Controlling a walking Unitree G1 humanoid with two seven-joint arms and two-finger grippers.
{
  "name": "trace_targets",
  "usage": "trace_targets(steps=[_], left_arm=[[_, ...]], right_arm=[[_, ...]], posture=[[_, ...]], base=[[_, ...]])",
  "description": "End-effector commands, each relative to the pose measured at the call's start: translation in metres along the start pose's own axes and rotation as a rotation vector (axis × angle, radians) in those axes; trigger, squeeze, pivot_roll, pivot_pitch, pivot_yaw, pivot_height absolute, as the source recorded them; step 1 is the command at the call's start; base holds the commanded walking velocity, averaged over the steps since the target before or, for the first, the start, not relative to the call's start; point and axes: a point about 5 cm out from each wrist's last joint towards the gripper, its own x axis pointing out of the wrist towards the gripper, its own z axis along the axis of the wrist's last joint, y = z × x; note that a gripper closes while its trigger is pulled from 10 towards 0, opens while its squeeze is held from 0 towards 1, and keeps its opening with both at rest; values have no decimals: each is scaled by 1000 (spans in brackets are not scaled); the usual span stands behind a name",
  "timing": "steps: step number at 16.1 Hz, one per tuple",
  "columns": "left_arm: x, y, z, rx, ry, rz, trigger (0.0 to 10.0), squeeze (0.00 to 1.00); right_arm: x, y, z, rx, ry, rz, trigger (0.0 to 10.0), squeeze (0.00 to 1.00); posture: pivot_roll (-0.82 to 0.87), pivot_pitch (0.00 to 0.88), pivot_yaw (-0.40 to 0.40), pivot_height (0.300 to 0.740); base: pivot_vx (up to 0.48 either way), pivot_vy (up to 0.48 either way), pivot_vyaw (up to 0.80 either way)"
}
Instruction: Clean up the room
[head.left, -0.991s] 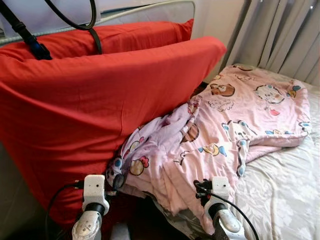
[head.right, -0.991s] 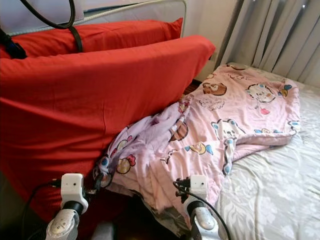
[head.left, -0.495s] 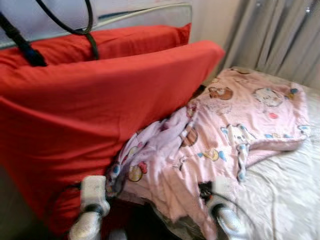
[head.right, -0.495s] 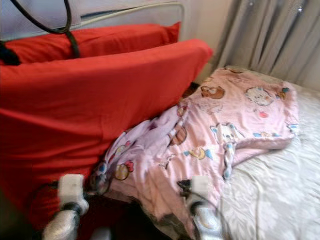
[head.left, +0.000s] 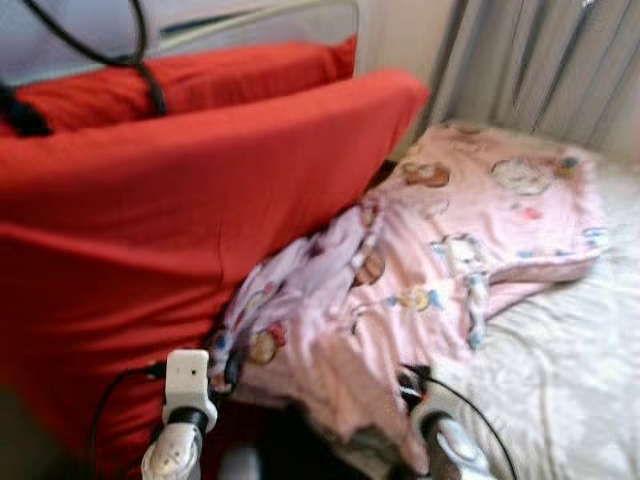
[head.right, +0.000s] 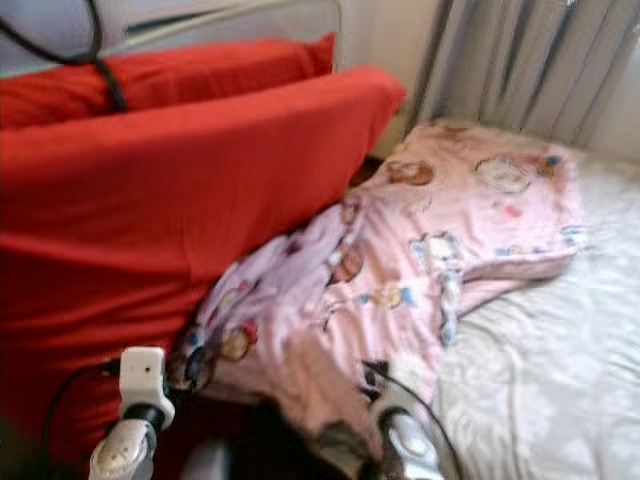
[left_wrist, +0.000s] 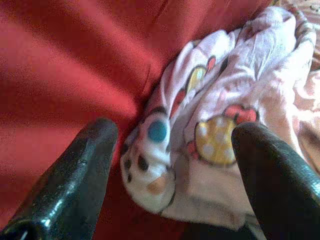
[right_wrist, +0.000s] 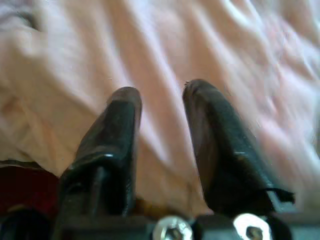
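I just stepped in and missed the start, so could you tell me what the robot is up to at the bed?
The robot stands at a bed with both arms reaching toward a crumpled pink cartoon blanket lying on the pale sheet. The left gripper is open at the blanket's bunched corner, right beside a large red pillow. The right gripper hangs open just over the blanket's near edge. Neither gripper has hold of the fabric yet. Grey curtains hang behind the bed.

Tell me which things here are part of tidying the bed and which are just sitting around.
Part of the job:
blanket, rumpled on the bed
left gripper, open at the blanket's corner
right gripper, open over the blanket

Just there:
red pillows
bedsheet
curtain
black cable
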Motion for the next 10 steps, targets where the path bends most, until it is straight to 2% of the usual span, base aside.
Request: trace_targets(steps=[1, 3, 10], left_arm=[[-2, -2, 1, 13, 2, -11, 10000, 0], [-7, 0, 1, 20, 4, -13, 10000, 0], [-26, 10, -1, 42, 29, -11, 10000, 0]], right_arm=[[0, -10, 2, 88, 12, -69, 10000, 1000], [-1, -19, -1, 140, 46, -129, 10000, 1000], [2, -23, 8, 171, 55, -150, 10000, 1000]], posture=[[74, 6, -63, 606], [91, 33, -56, 606], [132, 113, -43, 606]], base=[[0, 0, 0], [0, 0, 0], [0, 0, 0]])
